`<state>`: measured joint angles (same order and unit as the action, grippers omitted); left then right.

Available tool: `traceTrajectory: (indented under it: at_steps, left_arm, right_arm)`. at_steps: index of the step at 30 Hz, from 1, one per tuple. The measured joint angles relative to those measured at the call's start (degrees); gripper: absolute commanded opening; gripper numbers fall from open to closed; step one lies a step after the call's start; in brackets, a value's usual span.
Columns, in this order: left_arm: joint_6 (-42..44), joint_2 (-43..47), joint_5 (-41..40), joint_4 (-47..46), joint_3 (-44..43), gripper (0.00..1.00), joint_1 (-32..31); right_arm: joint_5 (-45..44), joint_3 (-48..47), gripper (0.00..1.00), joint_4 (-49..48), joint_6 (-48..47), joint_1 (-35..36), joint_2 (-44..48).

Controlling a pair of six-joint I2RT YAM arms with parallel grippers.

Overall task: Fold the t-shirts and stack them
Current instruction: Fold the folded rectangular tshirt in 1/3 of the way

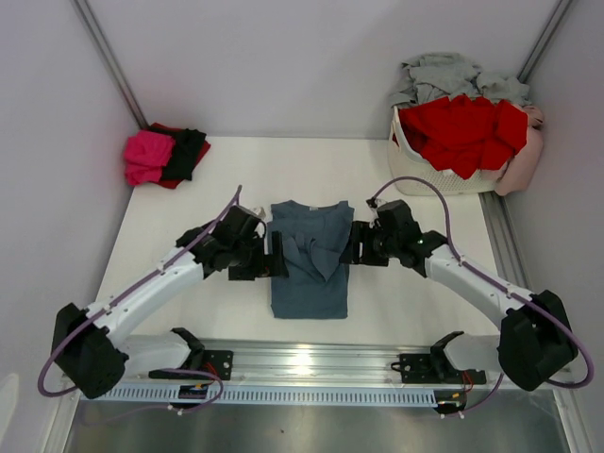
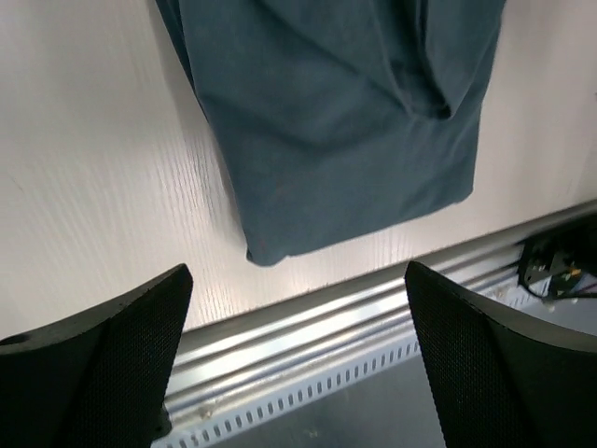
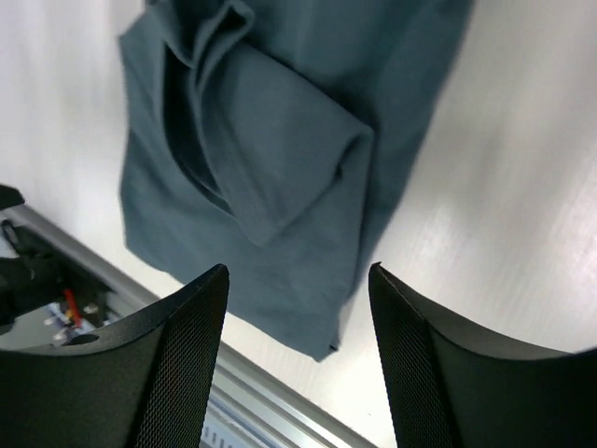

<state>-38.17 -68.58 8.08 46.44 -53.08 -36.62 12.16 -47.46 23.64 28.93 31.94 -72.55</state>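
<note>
T-shirt [image 1: 310,269] slate-blue, soft, creased, sleeves folded inward — left tool [image 2: 297,273] gaping, right tool [image 3: 298,271] parted, both empty.

blue-grey t-shirt [image 1: 310,260]: table centre, flat, neck toward 12 o'clock, sides folded inward, sleeves overlapping in a rumpled point
pink t-shirt [image 1: 148,157]: 10 o'clock corner, folded
black t-shirt [image 1: 187,153]: folded, touching the pink one's 3 o'clock side
red t-shirts [image 1: 467,132]: 2 o'clock, crumpled heap
pale grey t-shirt [image 1: 444,75]: crumpled, behind the red heap

Matt slate cloth t-shirt [image 1: 310,274] lies on faintly grained, perhaps laminate, table [image 1: 236,179].
</note>
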Motion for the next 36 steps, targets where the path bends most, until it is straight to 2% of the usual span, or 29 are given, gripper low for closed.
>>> traceTrajectory:
  at_steps: [4, 8, 11, 15, 22, 25, 26, 28, 29, 32, 36]
  left_arm:
    - [-0.02, 6.73, -5.77, -4.55, 1.64, 0.99, 0.00]
    - [-1.33, 18.88, -13.49, -10.91, 7.58, 0.99, 0.00]
    - [-1.42, 24.50, -17.46, -14.08, 10.34, 0.99, 0.00]
    - [-1.49, 26.16, -21.24, -15.54, 11.02, 1.00, 0.00]
    - [-1.88, 25.51, -22.51, -14.95, 11.63, 0.99, 0.00]
    - [-1.84, 25.64, -22.73, -14.21, 11.63, 1.00, 0.00]
    - [-1.84, 25.75, -22.73, -13.99, 11.63, 0.99, 0.00]
    - [-1.81, 26.05, -22.73, -13.64, 11.63, 1.00, 0.00]
    - [-1.79, 26.18, -22.71, -13.51, 11.63, 0.99, 0.00]
    - [-1.79, 26.58, -22.69, -13.09, 11.63, 0.99, 0.00]
    - [-1.79, 26.67, -22.38, -12.87, 11.63, 0.99, 0.00]
  right_arm:
    - [7.15, 1.20, 0.65, -6.47, 1.03, -2.10, -0.85]
    - [18.16, 8.22, 0.68, -19.71, 4.61, -6.71, -1.79]
    - [24.09, 12.52, 0.72, -27.76, 7.82, -9.40, -5.84]
    - [31.17, 15.58, 0.73, -38.99, 13.31, -9.49, -13.05]
    - [40.11, 18.91, 0.67, -65.20, 27.69, -7.72, -28.22]
    - [41.35, 19.06, 0.58, -70.84, 31.32, -6.21, -30.97]
    - [41.46, 19.04, 0.48, -71.80, 31.95, -5.84, -31.15]
    - [41.72, 18.91, 0.34, -73.59, 32.92, -4.96, -31.21]
    - [41.81, 18.75, 0.20, -74.34, 33.33, -4.63, -31.30]
    - [41.97, 18.01, 0.00, -75.84, 34.27, -3.91, -32.04]
    - [41.88, 17.07, 0.00, -75.71, 34.40, -3.72, -32.15]
